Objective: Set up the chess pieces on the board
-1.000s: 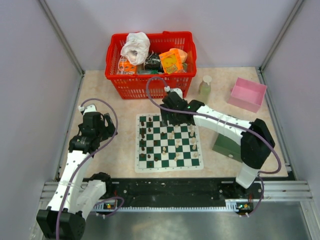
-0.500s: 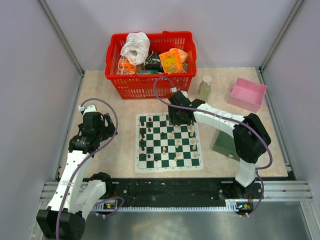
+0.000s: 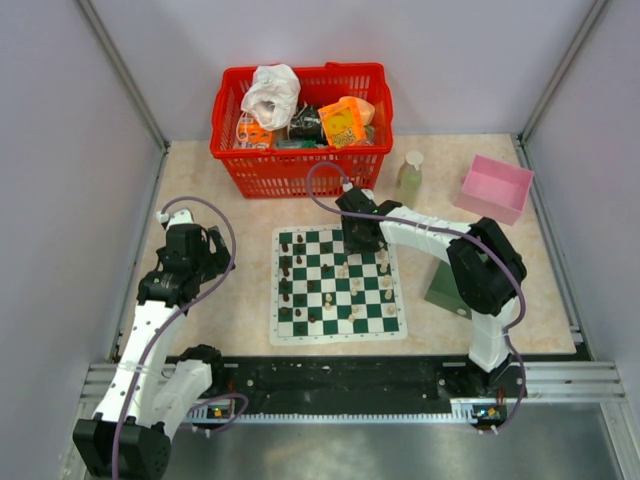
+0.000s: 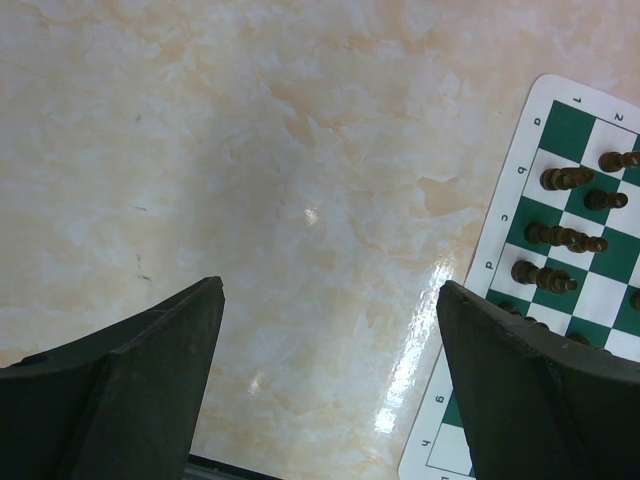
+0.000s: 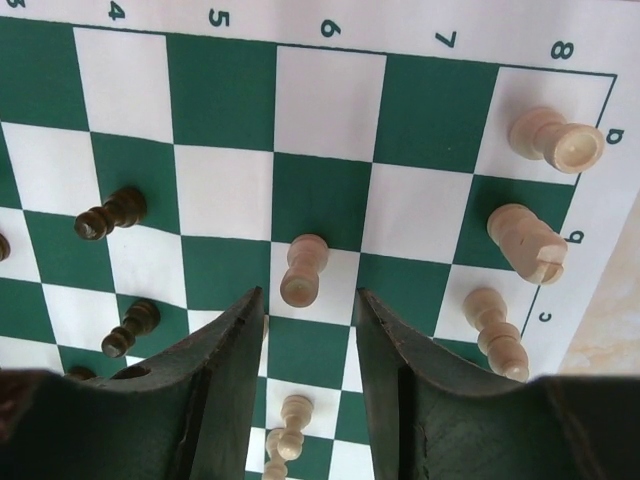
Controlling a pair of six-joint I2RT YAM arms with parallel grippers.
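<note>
The board point(image 3: 340, 338) looks half set — dark pieces point(image 3: 286, 270) mostly ranked at frame left, cream pieces point(image 3: 385, 265) scattered — right gripper point(image 5: 307, 297) part-open astride one cream pawn point(image 5: 303, 268), left gripper point(image 4: 330, 290) wide open.

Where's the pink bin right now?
In the top view, the pink bin sits near the far right corner of the table, just right of the pale bottle.

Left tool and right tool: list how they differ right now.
The left tool hangs over the table beside the board; the right tool is over the board's squares. The left tool's jaws stand wide with nothing between them; the right tool's jaws are narrow, flanking a cream piece without visibly touching it. Both are black, two-fingered and open.
</note>
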